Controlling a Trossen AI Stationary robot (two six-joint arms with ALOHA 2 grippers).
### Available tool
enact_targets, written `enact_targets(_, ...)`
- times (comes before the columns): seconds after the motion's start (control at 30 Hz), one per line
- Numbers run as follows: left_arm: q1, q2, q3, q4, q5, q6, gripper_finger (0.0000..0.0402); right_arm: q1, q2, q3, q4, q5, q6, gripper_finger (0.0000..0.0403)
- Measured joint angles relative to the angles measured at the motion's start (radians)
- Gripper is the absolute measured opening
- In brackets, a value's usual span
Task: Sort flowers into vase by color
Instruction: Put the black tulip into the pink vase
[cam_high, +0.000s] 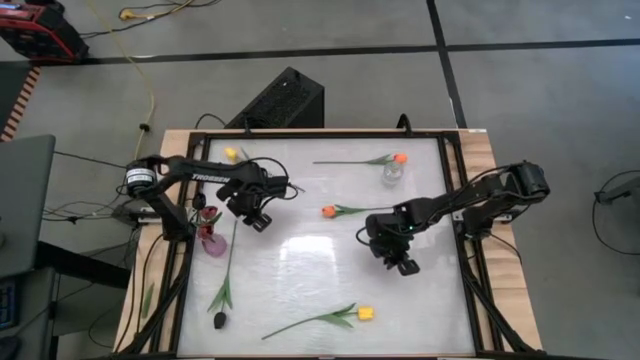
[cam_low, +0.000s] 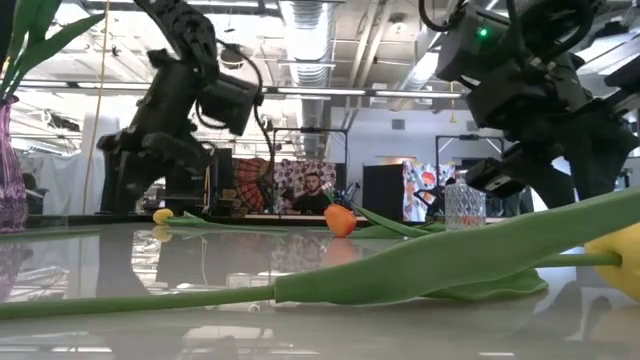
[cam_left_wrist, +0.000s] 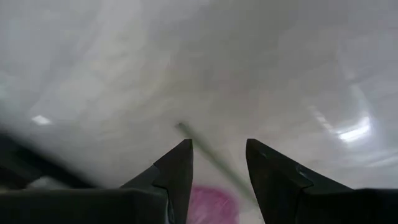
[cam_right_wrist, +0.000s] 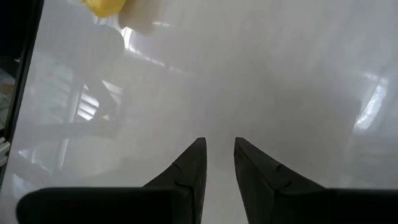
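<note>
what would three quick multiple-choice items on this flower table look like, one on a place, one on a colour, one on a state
1. Where does the pink vase stand?
A. at the table's left edge, by the left arm
B. in the middle of the table
C. at the right edge

2. What colour is the head of the flower at the front of the table?
A. maroon
B. yellow
C. white

3. What is the right gripper holding?
A. a yellow flower
B. a glass
C. nothing

Answers:
1 A: the high view shows the vase against the left frame, just below the left gripper.
2 B: its head reads yellow from above and in the low view.
3 C: the right wrist view shows only bare table between the parted fingers.
</note>
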Motion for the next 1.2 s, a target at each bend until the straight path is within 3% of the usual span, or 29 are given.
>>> enact_targets(0.4, 0.001, -0.006, -0.153, 0.105, 0.023, -0.026, 0.014, -0.011, 0.0, 0.0, -0.001, 0.0, -0.014, 0.0109)
enact_targets(0.6, 0.023, -0.005, -0.169, 0.144, 0.042, 0.014, 0.0136, -0.025, 0.0, 0.0, 0.002, 0.0, 0.014, 0.0109)
enact_targets(0.73, 0.039, -0.003, -0.17, 0.153, 0.057, 0.026, 0.0103, -0.026, 0.0, 0.0, 0.004, 0.0, 0.04, 0.0109)
enact_targets(0.97, 0.057, -0.003, -0.171, 0.174, 0.064, 0.029, 0.0009, -0.012, 0.0, 0.0, 0.004, 0.001, 0.059, 0.0109)
enact_targets(1.2, 0.066, 0.005, -0.105, 0.166, 0.034, 0.053, 0.0001, -0.01, 0.0, 0.0, 0.001, 0.0, 0.059, 0.0109)
